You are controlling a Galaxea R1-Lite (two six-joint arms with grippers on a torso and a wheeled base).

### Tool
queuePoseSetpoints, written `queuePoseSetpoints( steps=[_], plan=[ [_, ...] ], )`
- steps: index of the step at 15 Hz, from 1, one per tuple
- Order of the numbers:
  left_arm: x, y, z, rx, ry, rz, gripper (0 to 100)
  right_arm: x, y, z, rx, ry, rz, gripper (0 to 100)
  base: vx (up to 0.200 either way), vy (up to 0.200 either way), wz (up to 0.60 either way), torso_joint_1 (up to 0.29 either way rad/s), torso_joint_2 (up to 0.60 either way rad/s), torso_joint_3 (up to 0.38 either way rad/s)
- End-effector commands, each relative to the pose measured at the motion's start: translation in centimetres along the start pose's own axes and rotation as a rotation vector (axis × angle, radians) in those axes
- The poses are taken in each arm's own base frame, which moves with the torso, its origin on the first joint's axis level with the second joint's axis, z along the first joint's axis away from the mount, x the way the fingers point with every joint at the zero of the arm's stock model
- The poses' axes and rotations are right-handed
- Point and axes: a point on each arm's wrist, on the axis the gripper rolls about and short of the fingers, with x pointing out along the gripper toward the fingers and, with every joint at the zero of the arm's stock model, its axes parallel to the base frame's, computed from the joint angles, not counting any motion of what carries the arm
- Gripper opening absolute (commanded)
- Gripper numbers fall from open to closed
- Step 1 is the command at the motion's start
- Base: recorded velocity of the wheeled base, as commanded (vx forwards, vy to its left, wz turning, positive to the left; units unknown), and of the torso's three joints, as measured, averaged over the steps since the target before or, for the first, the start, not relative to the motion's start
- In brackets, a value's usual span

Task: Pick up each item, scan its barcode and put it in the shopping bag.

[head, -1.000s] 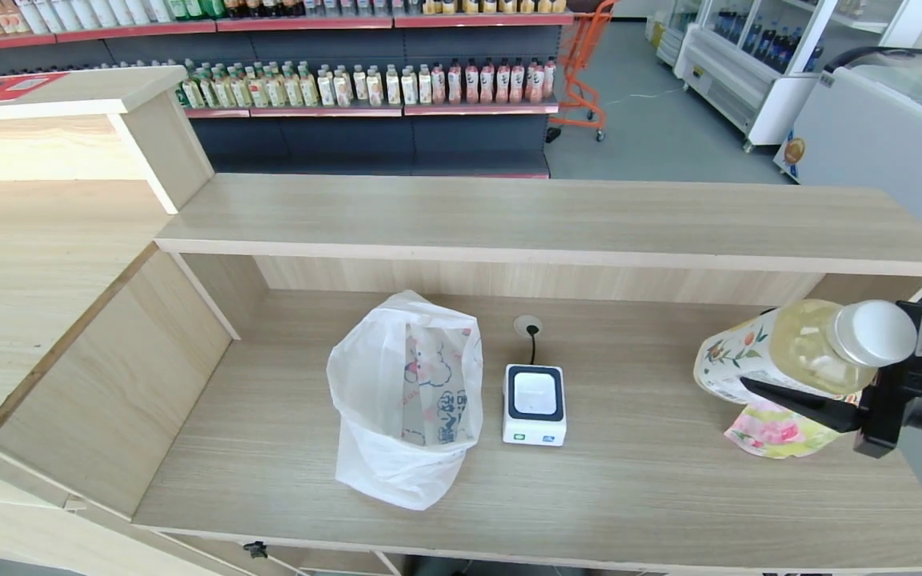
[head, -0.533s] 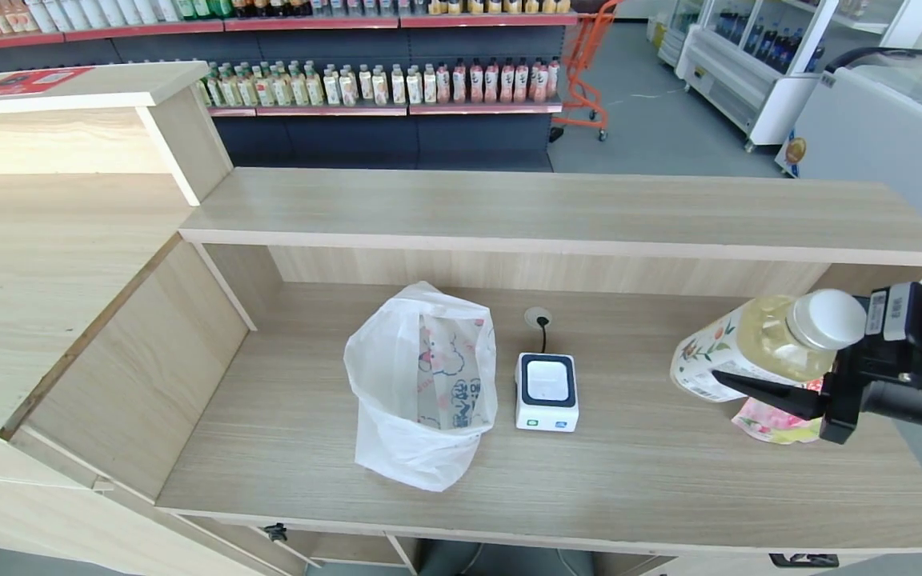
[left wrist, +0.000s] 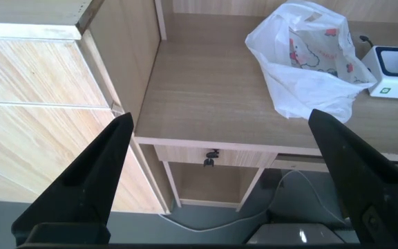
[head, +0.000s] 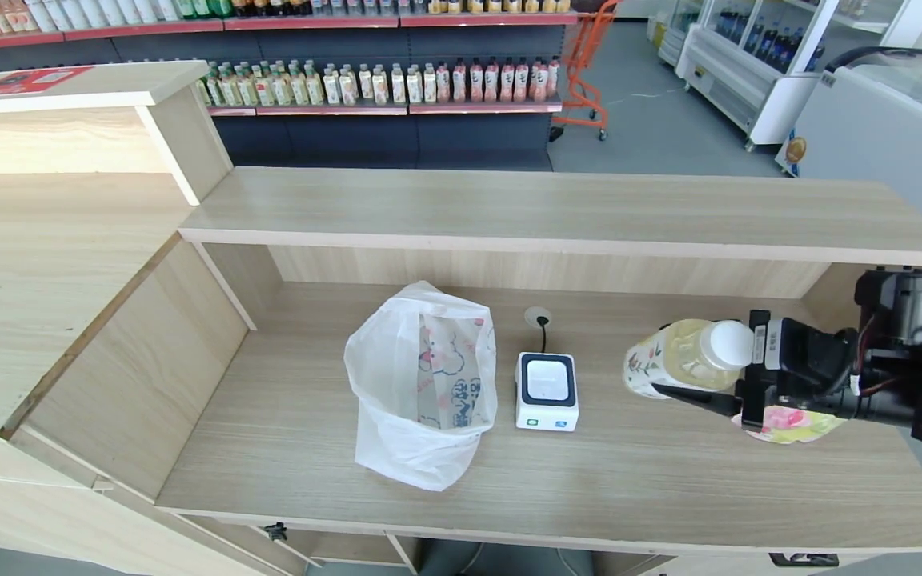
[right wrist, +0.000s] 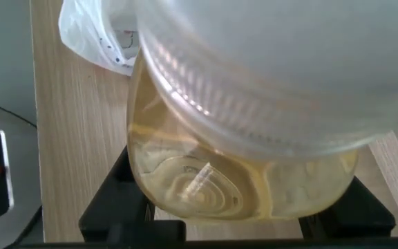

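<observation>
Shop shelves (head: 381, 84) stand behind our bench (head: 653, 480), where the scanner (head: 546, 390) sits with the bag (head: 421, 384) just beside it and, on its other side, our right tool (head: 673, 370) clamped on the bottle (head: 653, 352), held sideways above the bench near the scanner. Our left tool (left wrist: 220, 117) hangs wide apart, well away from the scanner, past the bag. We judge the round bottle could twist in that grip, or reach the scanner turned the wrong way and give no read.

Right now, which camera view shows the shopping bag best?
The head view: the shopping bag stands whole, mouth open. The left wrist view shows it farther off; the right wrist view catches one corner behind the bottle.
</observation>
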Motion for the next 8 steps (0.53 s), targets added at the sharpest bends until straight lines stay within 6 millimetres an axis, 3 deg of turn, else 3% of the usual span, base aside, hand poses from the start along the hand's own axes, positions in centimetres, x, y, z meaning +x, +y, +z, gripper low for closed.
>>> queuePoseSetpoints(
  steps=[1, 8],
  plan=[
    [0.0, 0.0, 0.0, 0.0, 0.0, 0.0, 100, 2.0, 1.0, -2.7, -0.012, -0.024, 0.067, 0, 0.0, 0.0, 0.0, 0.0, 0.0, 0.0],
    [0.0, 0.0, 0.0, 0.0, 0.0, 0.0, 100, 7.0, 0.9, -6.5, -0.237, -0.098, 0.131, 0, 0.0, 0.0, 0.0, 0.0, 0.0, 0.0]
  ],
)
